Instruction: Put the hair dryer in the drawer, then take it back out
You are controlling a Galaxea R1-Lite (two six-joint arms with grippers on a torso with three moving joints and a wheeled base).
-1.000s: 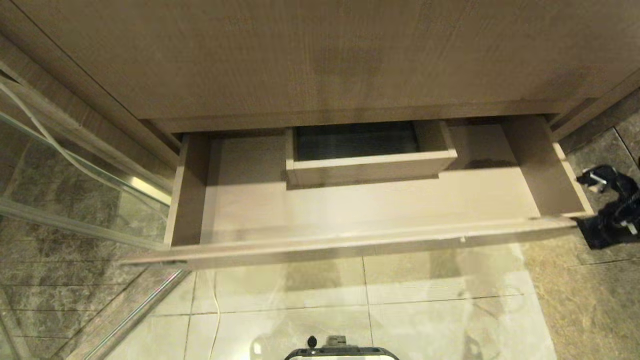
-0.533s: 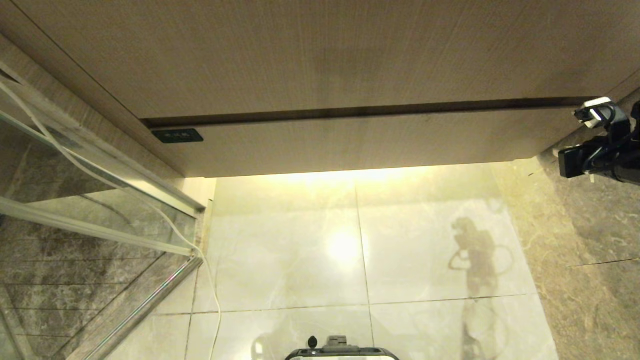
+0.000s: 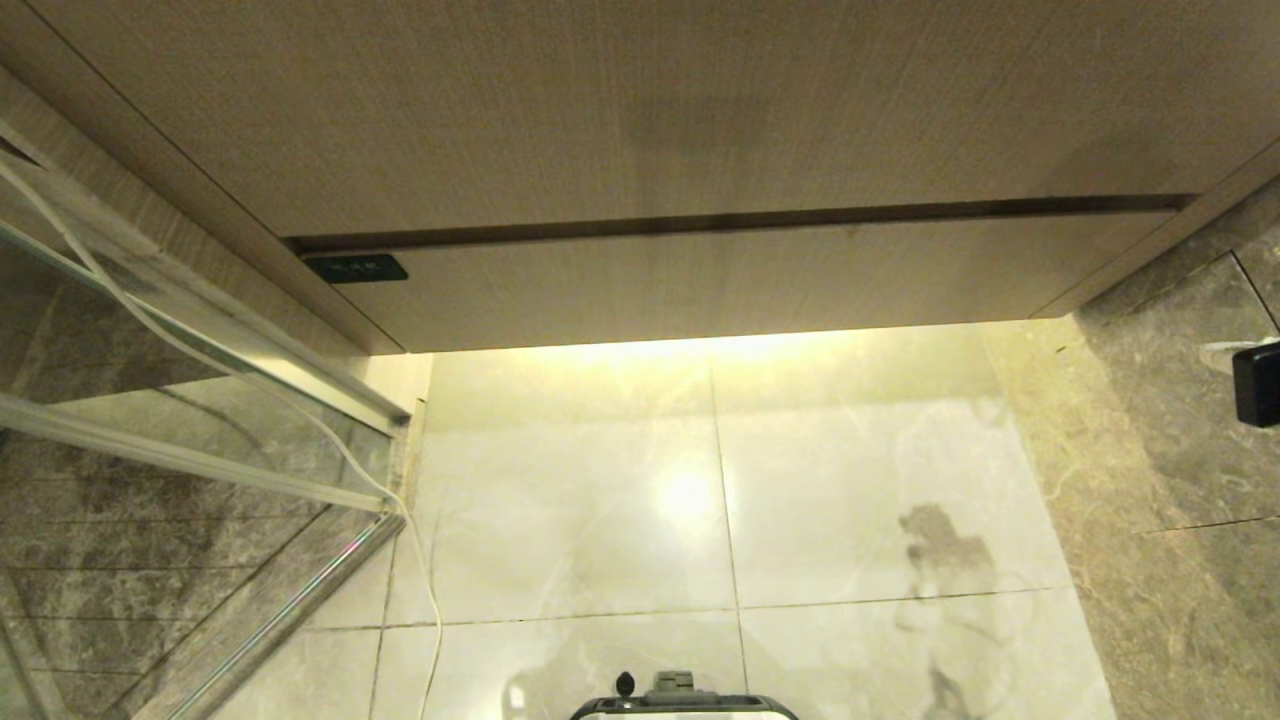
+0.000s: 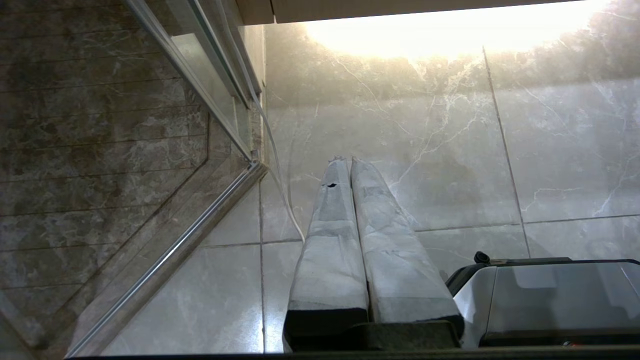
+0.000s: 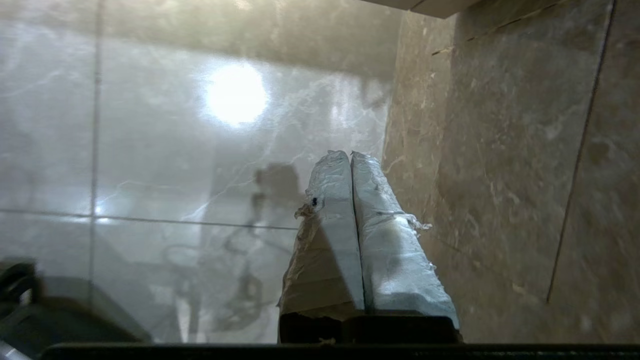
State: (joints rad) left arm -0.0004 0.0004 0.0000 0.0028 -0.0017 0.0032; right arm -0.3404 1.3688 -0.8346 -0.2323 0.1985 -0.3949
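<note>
The drawer (image 3: 720, 280) is pushed in, its plain light-wood front with a small black label (image 3: 355, 268) sitting under the taller wood panel (image 3: 640, 110). The hair dryer is out of view. In the head view only a black part of my right arm (image 3: 1258, 383) shows, at the right edge, clear of the drawer front. My right gripper (image 5: 346, 154) is shut with nothing between its taped fingers and hangs over the floor where pale tile meets dark tile. High above the floor beside the robot base, my left gripper (image 4: 345, 160) is also shut and empty.
A glass shower door with a metal rail (image 3: 200, 400) stands at the left, and a white cord (image 3: 420, 560) runs down along it to the floor. Pale glossy tiles (image 3: 720, 480) lie before the drawer, dark marble tiles (image 3: 1150, 500) at the right. The robot base (image 3: 680, 705) is at the near edge.
Earlier the drawer stood open with a small tray in it; now it is shut. My right arm has drawn back from the drawer's right end to the picture's right edge.
</note>
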